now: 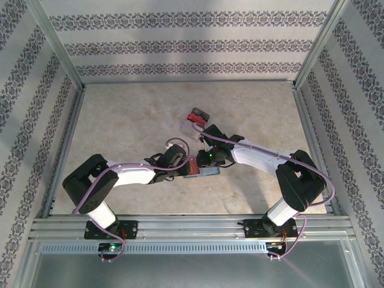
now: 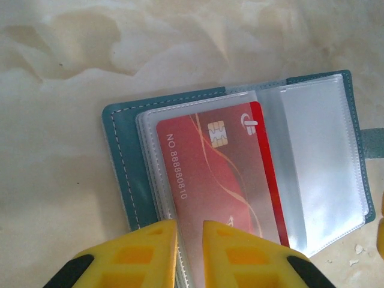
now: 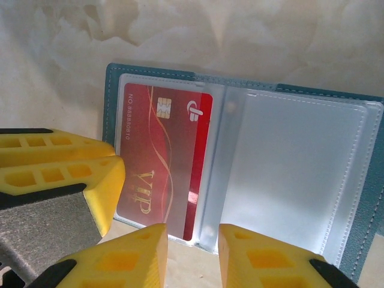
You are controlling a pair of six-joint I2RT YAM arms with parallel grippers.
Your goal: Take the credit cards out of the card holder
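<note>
Where my left gripper (image 2: 190,252) stands: at the near edge of the card-side sleeves (image 2: 150,180), jaws narrow with the sleeve edge between them; whether it pinches firmly I cannot tell.
right gripper (image 3: 193,258): at the holder's near edge by the fold, jaws partly apart; grasp unclear.
red card (image 2: 216,180): straight ahead of the left gripper, long axis running away from it.
card holder (image 2: 120,150): open flat on the table (image 1: 120,120), between both arms.
next pull, my guess: left arm, along that axis.

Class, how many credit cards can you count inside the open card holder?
1. The red card is in the card holder's left half; the clear sleeve on the right looks empty. More may be hidden among the stacked sleeves underneath.
</note>
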